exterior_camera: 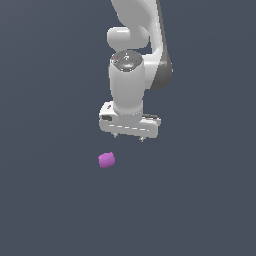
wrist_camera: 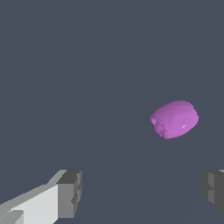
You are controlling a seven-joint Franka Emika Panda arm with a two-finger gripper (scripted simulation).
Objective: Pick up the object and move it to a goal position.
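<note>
Gripper [exterior_camera: 128, 137] hangs above the flat grey surface [exterior_camera: 200, 210], fingers spread wide apart with nothing between them; wrist view shows both fingertips [wrist_camera: 70, 192] at the frame edges with bare floor in the gap. The object [exterior_camera: 106, 160], a small magenta-purple barrel-ish lump, lies on its side on the surface, below the gripper and off toward the exterior view's left, well apart from it, no contact. In the wrist view the object [wrist_camera: 175, 119] sits off-centre, nearer one finger's line than the other, not in the middle of the gap. Step in hand reads as the approach, so grasp not yet started. To do it well: shift sideways first so the lump sits midway between the fingers, then come straight down, and close across the short rounded width rather than along the long axis; it looks rounded enough to roll or squirt out if pinched off-centre or nudged by one finger on the way down. Hard to make out: no goal marker visible in either view, so target spot unknown. One finger is cut by the wrist frame edge, only a sliver shows. Exterior view shows only tiny finger stubs under the hand; upper arm cropped at the top. True height above the surface is unclear, no shadows.
</note>
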